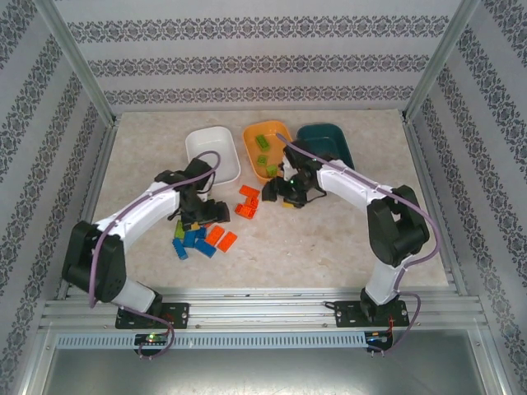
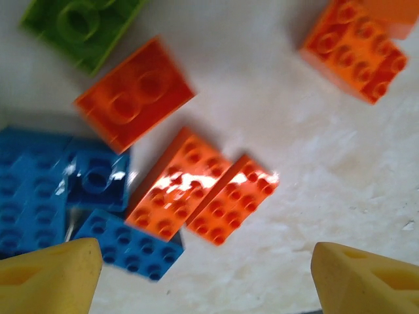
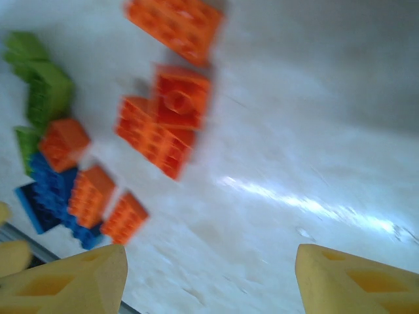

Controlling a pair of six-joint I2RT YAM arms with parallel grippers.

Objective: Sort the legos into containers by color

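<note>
Left wrist: orange legos (image 2: pixel 177 186) just fwd of left hand (image 2: pixel 204 275).

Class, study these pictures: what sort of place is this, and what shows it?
Most likely a robot test cell, not a home: an aluminium frame and patterned panels box in the table, with left arm and right arm bolted to a rail at its near edge.

The right gripper (image 3: pixel 209 281) has its two yellow fingers (image 3: pixel 72 281) far apart at the bottom with nothing between them, over a pale table (image 3: pixel 314 131) where orange legos (image 3: pixel 163 124) lie in the middle, green legos (image 3: pixel 42 91) at the left, and blue legos (image 3: pixel 49 190) lower down, all blurry.
</note>
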